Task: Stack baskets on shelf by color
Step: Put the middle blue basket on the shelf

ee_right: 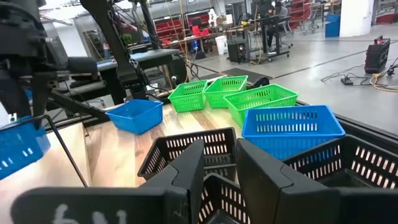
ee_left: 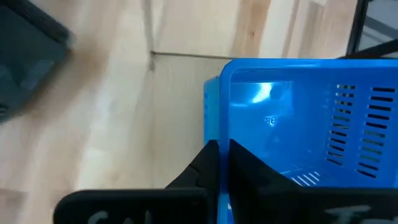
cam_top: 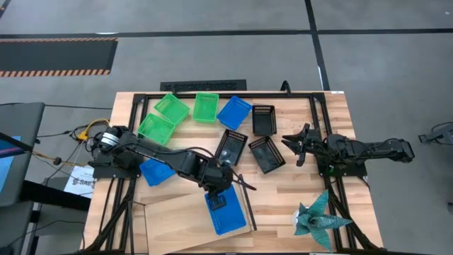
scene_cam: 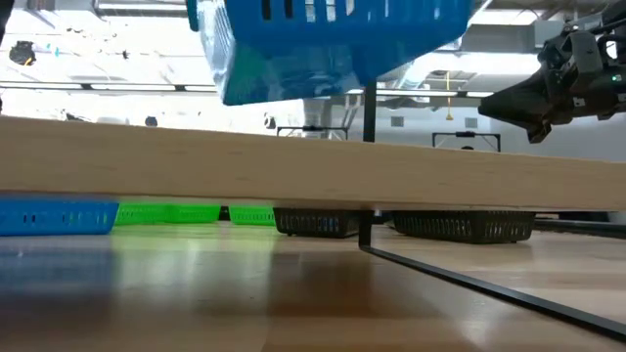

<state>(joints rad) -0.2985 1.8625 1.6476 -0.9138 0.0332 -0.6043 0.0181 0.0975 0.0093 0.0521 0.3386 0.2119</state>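
Overhead, at the near edge of the slatted wooden surface [cam_top: 297, 202], a teal origami figure [cam_top: 316, 217] sits at the right and the light-wood shelf [cam_top: 180, 212] lies at centre-left. One blue basket [cam_top: 226, 209] sits over the shelf's right end, long axis running near to far, its far short rim pinched in the left claw [cam_top: 218, 185]. Nine baskets are visible: three green [cam_top: 172, 108], [cam_top: 205, 107], [cam_top: 156, 127] grouped at the far left; three blue, counting the gripped one, a second [cam_top: 233, 112] lying diagonally just right of the greens and a third [cam_top: 156, 171] at the left, partly under the left arm; and three black, one [cam_top: 263, 120] pointing near to far, two [cam_top: 231, 148], [cam_top: 267, 154] lying diagonally at centre. The right claw [cam_top: 291, 144] hangs at the right, just beside the black baskets.

From table height, the gripped blue basket [scene_cam: 323, 44] hangs above the shelf [scene_cam: 313, 161]; beneath the plank, one blue, the greens and two black baskets line the background.

Left wrist camera: the claw's fingers [ee_left: 208, 165] are shut on the blue basket's [ee_left: 298, 124] wall, the shelf's pale wood behind.

Right wrist camera: the right claw [ee_right: 219, 163] stands slightly parted, holding nothing, over a black basket [ee_right: 186, 152].
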